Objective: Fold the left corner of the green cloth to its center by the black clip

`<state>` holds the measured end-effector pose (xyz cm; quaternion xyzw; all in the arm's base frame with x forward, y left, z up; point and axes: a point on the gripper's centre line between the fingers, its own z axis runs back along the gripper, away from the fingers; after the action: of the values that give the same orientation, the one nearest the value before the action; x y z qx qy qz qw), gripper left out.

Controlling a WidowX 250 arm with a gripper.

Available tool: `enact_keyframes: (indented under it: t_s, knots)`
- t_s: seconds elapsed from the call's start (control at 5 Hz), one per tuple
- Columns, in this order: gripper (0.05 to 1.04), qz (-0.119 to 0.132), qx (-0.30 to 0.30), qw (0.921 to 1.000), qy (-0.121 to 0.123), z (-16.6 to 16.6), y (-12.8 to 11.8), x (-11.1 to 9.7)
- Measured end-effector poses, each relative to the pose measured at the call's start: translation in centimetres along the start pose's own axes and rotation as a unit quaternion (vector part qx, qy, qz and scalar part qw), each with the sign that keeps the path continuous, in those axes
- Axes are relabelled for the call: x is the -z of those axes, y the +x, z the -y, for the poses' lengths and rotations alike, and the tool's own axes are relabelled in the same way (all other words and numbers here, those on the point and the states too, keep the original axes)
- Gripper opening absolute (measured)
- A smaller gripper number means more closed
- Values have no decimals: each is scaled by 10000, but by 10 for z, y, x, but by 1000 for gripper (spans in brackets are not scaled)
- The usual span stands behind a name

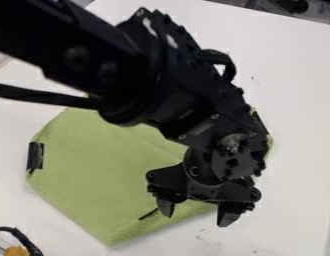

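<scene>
The black gripper [196,214] hangs over the lower right edge of a green cloth [94,175], its two fingers spread wide with nothing between them. One fingertip is above the cloth and the other above the white table just past its edge. The cloth lies roughly flat with angled corners, and the arm hides much of its upper right part. A black piece [35,156] sits on the cloth's left edge. Beside the left fingertip lies a thin dark strip [148,214] on the cloth.
The white table [294,100] surrounds the cloth. At the bottom left corner are an orange object [17,251] and a curved black cable [21,237]. Dark items stand beyond the table's top right edge. The arm spans the upper left.
</scene>
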<state>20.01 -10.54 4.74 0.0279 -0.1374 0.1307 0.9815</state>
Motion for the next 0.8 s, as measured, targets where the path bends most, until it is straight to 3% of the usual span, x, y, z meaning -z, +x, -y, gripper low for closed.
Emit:
enact_keyframes:
  t_s: [0.2,0.4,0.8]
  knots:
    - [1001,-78,22,9999,67,-3,-3,3]
    - [1000,-156,-276,9993,180,-39,22,1]
    - [1000,-202,-661,9957,615,-116,65,-24]
